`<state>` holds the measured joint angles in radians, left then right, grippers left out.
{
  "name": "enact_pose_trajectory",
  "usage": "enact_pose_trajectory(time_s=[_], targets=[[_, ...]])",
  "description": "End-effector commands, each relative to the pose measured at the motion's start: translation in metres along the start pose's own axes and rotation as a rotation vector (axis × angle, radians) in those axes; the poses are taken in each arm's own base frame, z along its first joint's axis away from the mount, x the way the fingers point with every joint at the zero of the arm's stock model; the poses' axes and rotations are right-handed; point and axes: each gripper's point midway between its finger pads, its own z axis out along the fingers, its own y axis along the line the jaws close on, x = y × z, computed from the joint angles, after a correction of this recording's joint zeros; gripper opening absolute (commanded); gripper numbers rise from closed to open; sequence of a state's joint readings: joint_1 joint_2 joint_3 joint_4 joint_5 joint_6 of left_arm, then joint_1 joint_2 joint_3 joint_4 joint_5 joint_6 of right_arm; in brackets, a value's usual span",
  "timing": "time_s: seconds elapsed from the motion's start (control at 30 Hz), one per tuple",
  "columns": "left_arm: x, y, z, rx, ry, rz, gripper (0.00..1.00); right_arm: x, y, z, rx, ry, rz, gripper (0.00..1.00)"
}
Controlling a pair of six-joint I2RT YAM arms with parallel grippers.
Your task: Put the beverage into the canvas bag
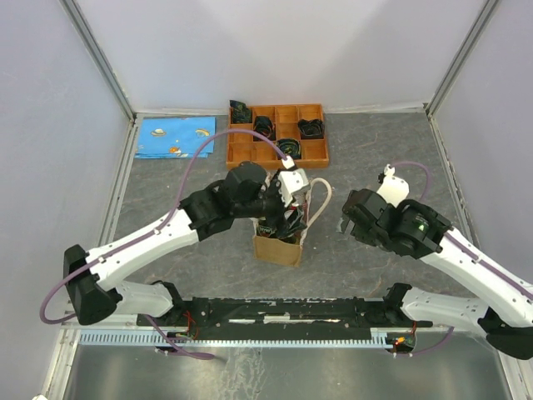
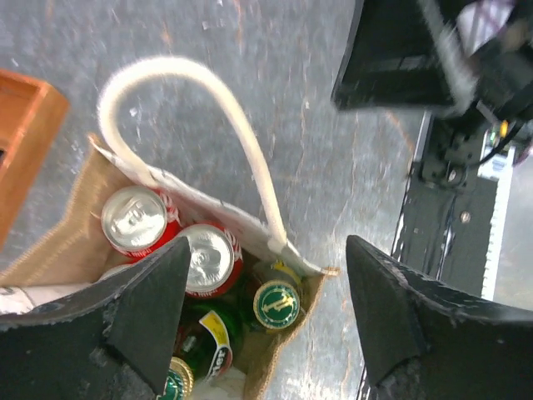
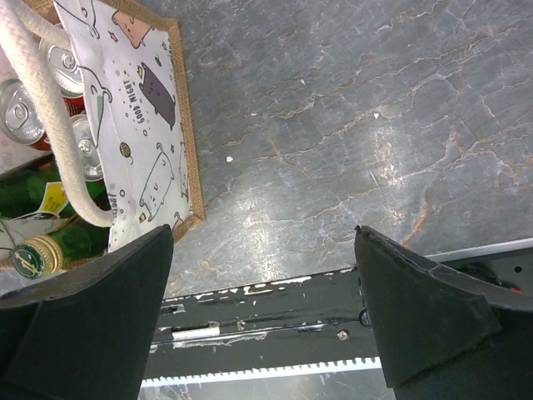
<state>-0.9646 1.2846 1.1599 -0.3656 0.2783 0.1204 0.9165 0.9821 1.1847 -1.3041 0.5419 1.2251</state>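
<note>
Tan-brown and upright, the bag [image 1: 279,248] is seen standing on the grey bench [image 1: 375,150], in front of the orange tray [image 1: 279,133]. Three red cans [image 2: 133,221] and several green bottles [image 2: 276,304] are packed inside it, all upright with tops showing and the cans touching each other. A cream rope handle [image 2: 241,142] is arched over the mouth, and a white cat-print panel [image 3: 141,108] is seen on one side of the bag. The left gripper [image 1: 281,208] is held directly above the bag's opening; in its wrist view the fingers [image 2: 141,325] are spread wide apart and nothing is gripped between them. The right gripper [image 1: 344,223] is held just beside the bag, over bare bench. Its fingers [image 3: 425,308] are likewise spread, with nothing between them. A blue cloth [image 1: 175,137] is laid left of the tray.
</note>
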Motion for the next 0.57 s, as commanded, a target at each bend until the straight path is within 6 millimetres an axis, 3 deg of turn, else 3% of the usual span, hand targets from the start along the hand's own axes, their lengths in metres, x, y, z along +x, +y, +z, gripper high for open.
enact_pose_trajectory(time_s=[0.0, 0.1, 0.2, 0.27, 0.37, 0.53], targets=[[-0.06, 0.002, -0.029, -0.043, -0.132, 0.03, 0.83, -0.008, 0.01, -0.001, -0.023, -0.03, -0.013, 0.98], [-0.086, 0.02, -0.044, -0.135, -0.197, -0.009, 0.88, -0.019, 0.017, -0.002, -0.034, -0.068, -0.053, 0.99], [-0.097, 0.056, -0.063, -0.216, -0.24, -0.107, 0.9, -0.037, 0.026, -0.006, -0.022, -0.122, -0.081, 0.99], [-0.09, 0.086, -0.074, -0.27, -0.233, -0.203, 0.9, -0.048, 0.034, -0.007, -0.006, -0.144, -0.116, 0.99], [-0.064, 0.137, -0.096, -0.376, -0.201, -0.338, 0.91, -0.055, 0.045, -0.004, 0.027, -0.148, -0.177, 0.99], [-0.037, 0.17, -0.125, -0.505, -0.195, -0.396, 0.92, -0.051, 0.06, 0.007, 0.034, -0.126, -0.216, 0.99]])
